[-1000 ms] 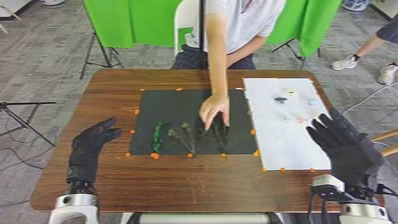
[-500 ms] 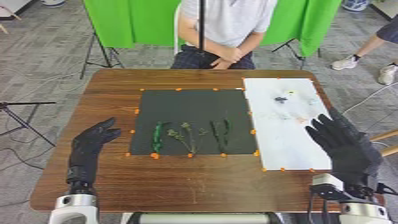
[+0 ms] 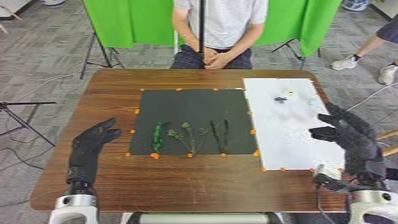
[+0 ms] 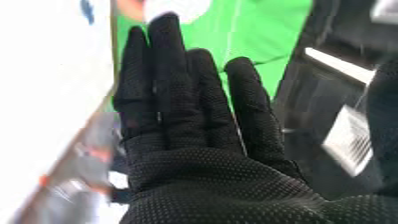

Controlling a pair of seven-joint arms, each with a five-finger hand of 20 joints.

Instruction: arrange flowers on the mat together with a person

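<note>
Saw a leafy green stem point(image 3: 158, 138), a branching sprig point(image 3: 191, 142) and two slender stems point(image 3: 226, 133) side by side on the dark mat's point(image 3: 182, 107) near half. Found a dark bloom point(image 3: 281, 99) and a yellow bloom point(image 3: 290, 92) on the white sheet point(image 3: 289, 145). Noted the right hand point(image 3: 355, 142) by its right edge, fingers straight, narrowly parted; the left hand point(image 3: 90, 142) left of the mat, fingers loosely bent, thumb apart; the person's hands point(image 3: 214, 59) together beyond the table point(image 3: 204, 185).

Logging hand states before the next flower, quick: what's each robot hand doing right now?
Left hand: open, fingers relaxed, holding nothing.
Right hand: open, fingers straight, holding nothing.
</note>
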